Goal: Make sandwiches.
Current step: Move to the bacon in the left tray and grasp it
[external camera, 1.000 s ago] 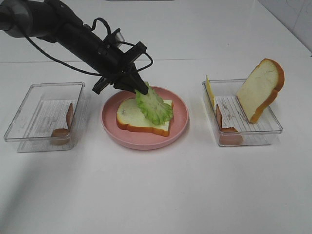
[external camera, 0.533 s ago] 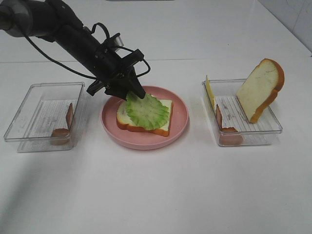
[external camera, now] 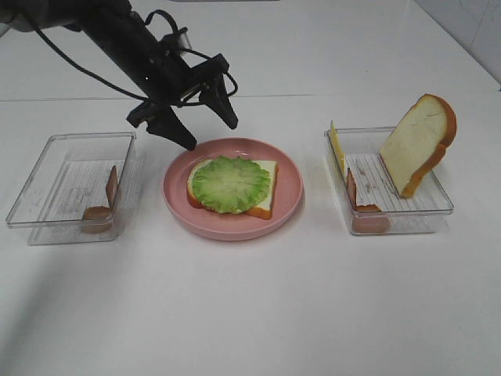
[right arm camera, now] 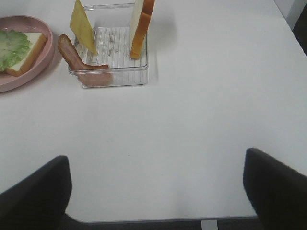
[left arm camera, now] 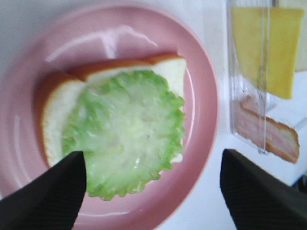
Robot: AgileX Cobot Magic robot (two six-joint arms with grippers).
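A bread slice (external camera: 262, 204) lies on the round pink plate (external camera: 235, 231) with a green lettuce leaf (external camera: 231, 184) flat on top. My left gripper (external camera: 211, 133) hangs open just above the plate's far-left rim, touching nothing. The left wrist view looks down on the lettuce (left arm camera: 127, 132), the bread (left arm camera: 163, 67) and the plate (left arm camera: 204, 96) between my open fingers (left arm camera: 45, 196). My right gripper (right arm camera: 156, 158) is open over bare table and holds nothing. The second bread slice (external camera: 419, 145), a yellow cheese slice (external camera: 337, 149) and a bacon strip (external camera: 356, 196) stand in the right tray (external camera: 438, 205).
A clear tray (external camera: 47, 223) on the left holds one bacon strip (external camera: 109, 192) leaning on its right wall. In the right wrist view the right tray (right arm camera: 115, 79) holds bread (right arm camera: 141, 26), cheese (right arm camera: 81, 26) and bacon (right arm camera: 81, 62). White tabletop spreads in front.
My left gripper has opened and let go of the lettuce, which now lies flat on the bread. The gripper has lifted up and back from the plate.
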